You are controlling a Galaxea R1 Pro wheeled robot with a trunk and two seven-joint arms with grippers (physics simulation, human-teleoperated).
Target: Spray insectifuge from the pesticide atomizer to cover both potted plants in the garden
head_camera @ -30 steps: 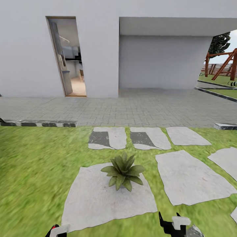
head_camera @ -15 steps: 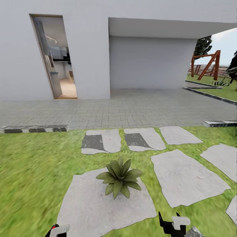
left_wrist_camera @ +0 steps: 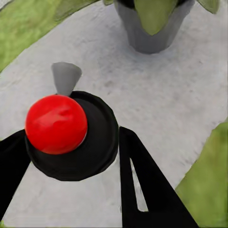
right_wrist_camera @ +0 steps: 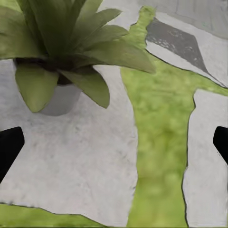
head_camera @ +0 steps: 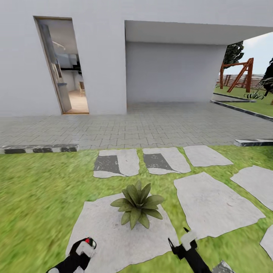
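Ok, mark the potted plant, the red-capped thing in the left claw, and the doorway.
potted plant (head_camera: 137, 203), head view, centre of rosette.
red-capped object (left_wrist_camera: 56, 124), left wrist view, on the red cap.
doorway (head_camera: 66, 66), head view, middle of opening.

**Yard and house front**

White rendered wall (head_camera: 102, 57); open doorway (head_camera: 62, 66) into a lit interior; recessed covered bay (head_camera: 172, 70). Grey paved patio (head_camera: 151, 127), striped kerb (head_camera: 38, 148). Lawn (head_camera: 34, 197) with irregular stepping stones (head_camera: 216, 204). Wooden swing frame (head_camera: 240, 74) far right.
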